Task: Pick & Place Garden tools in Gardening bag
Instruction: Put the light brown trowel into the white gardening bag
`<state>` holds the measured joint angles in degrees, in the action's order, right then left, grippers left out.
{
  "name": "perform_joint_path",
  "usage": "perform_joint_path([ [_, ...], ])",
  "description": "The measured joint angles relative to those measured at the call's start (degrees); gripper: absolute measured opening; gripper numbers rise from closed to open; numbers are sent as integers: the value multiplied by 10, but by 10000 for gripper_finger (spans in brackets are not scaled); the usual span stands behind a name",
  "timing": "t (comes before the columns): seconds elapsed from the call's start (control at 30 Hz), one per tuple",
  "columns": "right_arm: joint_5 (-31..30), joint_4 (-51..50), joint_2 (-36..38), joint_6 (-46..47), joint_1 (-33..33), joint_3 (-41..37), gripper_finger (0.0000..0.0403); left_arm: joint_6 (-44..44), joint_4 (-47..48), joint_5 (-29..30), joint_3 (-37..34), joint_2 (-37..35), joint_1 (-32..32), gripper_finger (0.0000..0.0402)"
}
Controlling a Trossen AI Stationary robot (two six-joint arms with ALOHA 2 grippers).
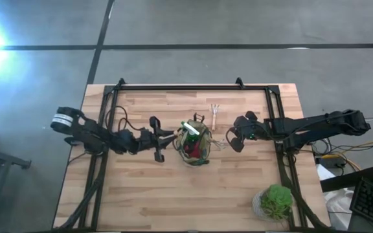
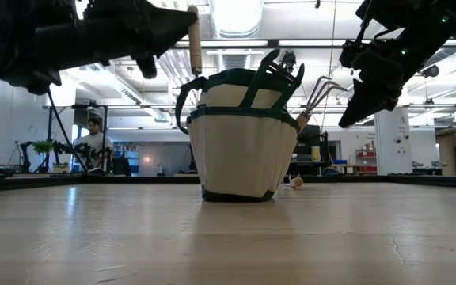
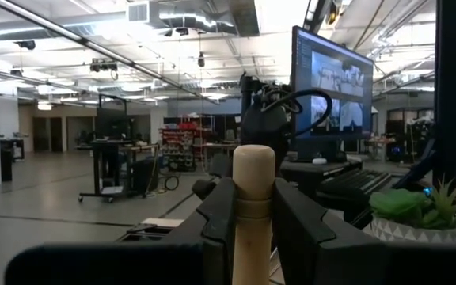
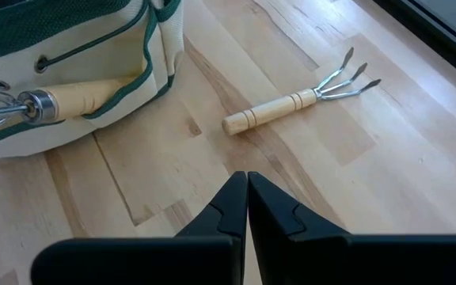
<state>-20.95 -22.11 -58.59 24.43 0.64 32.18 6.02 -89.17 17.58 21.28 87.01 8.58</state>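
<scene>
- Two dark arms hang over a pale wood-plank table (image 1: pixel 173 194) ringed by grey concrete floor.
- The left gripper (image 3: pixel 253 207), raised just left of the bag (image 2: pixel 240 150), is clamped on a wooden tool handle (image 3: pixel 253 198).
- The right gripper (image 4: pixel 246 194), fingers pressed together and empty, hovers right of the bag.
- The bag stands upright mid-table, green straps poking from its top and a fork (image 4: pixel 46 101) tucked in a side pocket.
- One fork (image 4: pixel 295 101) lies flat on the planks behind the bag.
- A potted plant (image 1: pixel 276 202) sits at the table's near right corner.
- Beyond the table: an open workshop with ceiling lights, benches, a monitor (image 3: pixel 331 87) and a person (image 2: pixel 93 138) at a desk.
</scene>
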Motion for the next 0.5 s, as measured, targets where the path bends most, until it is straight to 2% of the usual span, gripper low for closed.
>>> perform_joint_path([
  [0.5, 2, 0, 0, 0, 0, 0, 8, 9, 6, -35, -22, 5, 0, 60],
])
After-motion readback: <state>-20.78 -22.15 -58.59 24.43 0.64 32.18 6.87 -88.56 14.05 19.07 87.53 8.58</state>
